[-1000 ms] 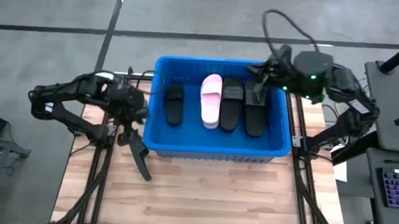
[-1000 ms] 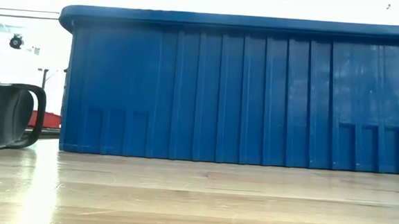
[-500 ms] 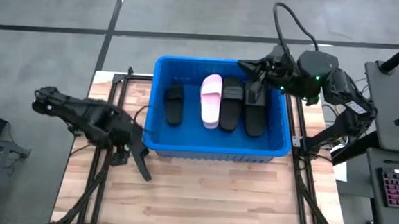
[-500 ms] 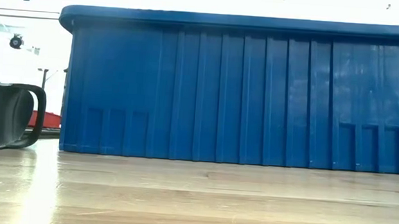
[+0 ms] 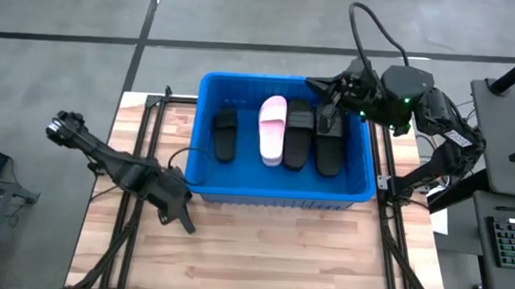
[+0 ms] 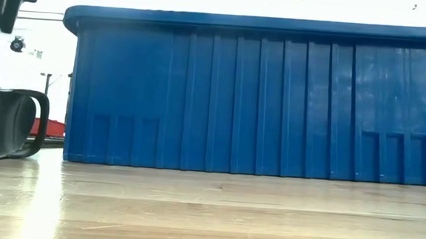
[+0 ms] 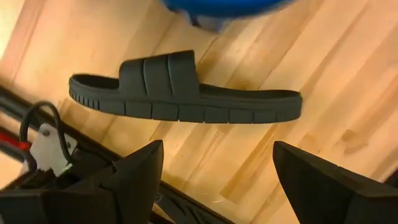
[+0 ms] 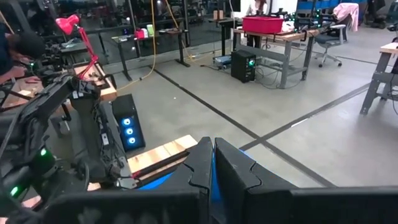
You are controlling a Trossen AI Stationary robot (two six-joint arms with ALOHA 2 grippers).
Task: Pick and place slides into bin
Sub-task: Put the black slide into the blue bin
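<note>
L gripper (image 5: 184, 222) wide over black slide (image 7: 186, 88) | R gripper (image 5: 312, 82) closed above bin (image 5: 203, 188) | 4 slides inside

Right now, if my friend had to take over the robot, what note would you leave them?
Left gripper: open, holding nothing, above the black slide that lies on its side on the table by the bin's front-left corner.
Right gripper: shut, holding nothing, over the bin's back-right part.
Done: four slides lie in the bin: three black and one pink.
Left: grab the slide on the table and drop it in the bin. I see no other slides outside.
</note>
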